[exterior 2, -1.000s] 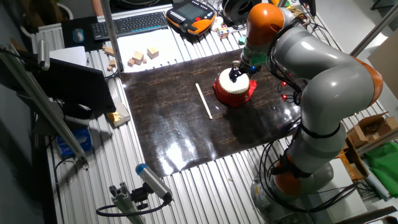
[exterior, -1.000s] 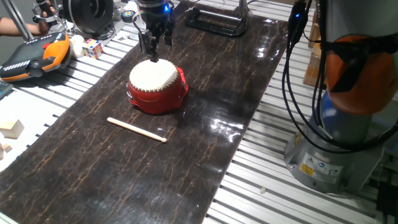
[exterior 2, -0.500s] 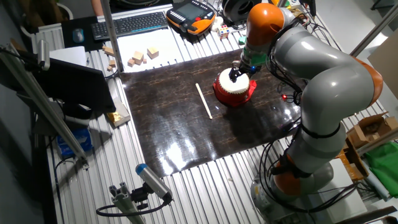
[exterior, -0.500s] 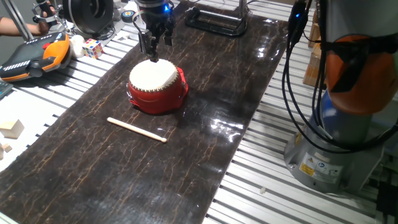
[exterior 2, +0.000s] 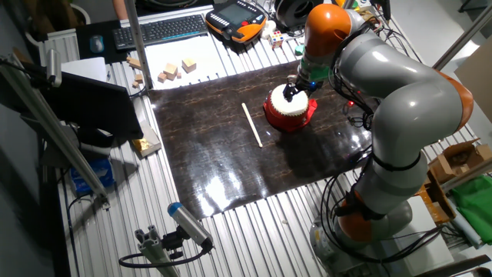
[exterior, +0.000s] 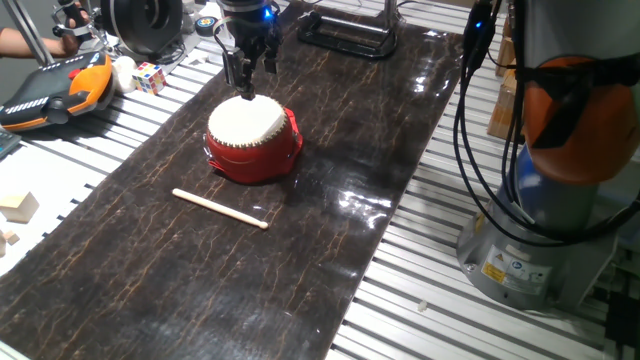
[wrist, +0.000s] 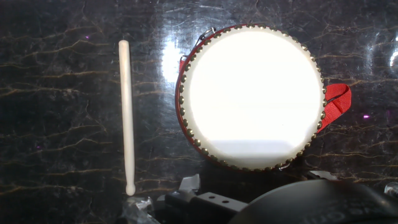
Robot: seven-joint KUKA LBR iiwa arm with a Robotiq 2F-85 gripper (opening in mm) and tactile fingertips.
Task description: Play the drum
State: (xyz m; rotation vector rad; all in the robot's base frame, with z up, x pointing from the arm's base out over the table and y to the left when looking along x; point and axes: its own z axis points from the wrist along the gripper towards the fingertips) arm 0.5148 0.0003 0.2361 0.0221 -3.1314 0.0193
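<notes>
The drum (exterior: 250,135) stands on the dark marbled mat (exterior: 330,230), a red body with a cream skin and a studded rim. The other fixed view also shows the drum (exterior 2: 290,109). My gripper (exterior: 246,95) hangs fingers-down over the far edge of the skin, wide open with nothing held, its tips well above the skin; from the other side, the gripper (exterior 2: 289,94) is over the drum top. In the hand view the drum (wrist: 252,96) fills the right half. A wooden drumstick (exterior: 220,209) lies loose on the mat beside it, left of the drum as the drumstick (wrist: 127,115) appears in the hand view.
An orange teach pendant (exterior: 55,90), a colour cube (exterior: 150,77) and wooden blocks (exterior: 18,207) lie off the mat's left side. A black frame (exterior: 345,35) sits at the mat's far end. The arm's base (exterior: 545,210) stands to the right. A keyboard (exterior 2: 161,29) is further back.
</notes>
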